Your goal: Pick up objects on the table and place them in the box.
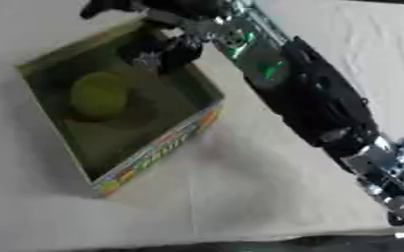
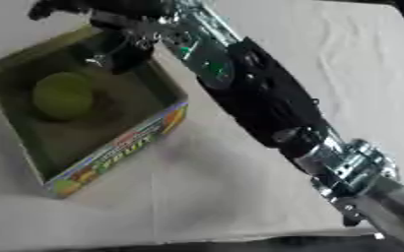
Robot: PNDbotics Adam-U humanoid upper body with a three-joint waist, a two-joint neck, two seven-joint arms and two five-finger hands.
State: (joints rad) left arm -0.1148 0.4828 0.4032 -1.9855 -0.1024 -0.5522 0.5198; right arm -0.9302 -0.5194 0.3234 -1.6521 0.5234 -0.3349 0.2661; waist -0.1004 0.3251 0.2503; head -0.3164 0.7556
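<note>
Green ball (image 2: 61, 95) inside box (image 2: 119, 145)

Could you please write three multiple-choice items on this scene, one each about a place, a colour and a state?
1. Where does the round ball lie?
A. inside the open cardboard box
B. on the white tablecloth
C. in the hand

2. What colour is the ball?
A. red
B. yellow-green
C. blue

3. How does the box stand?
A. lid shut
B. tipped over
C. open at the top

Answers:
1 A, the round ball rests on the floor of the open cardboard box.
2 B, it shows yellow-green.
3 C, its inside shows from above, with the right hand over its far corner.
</note>
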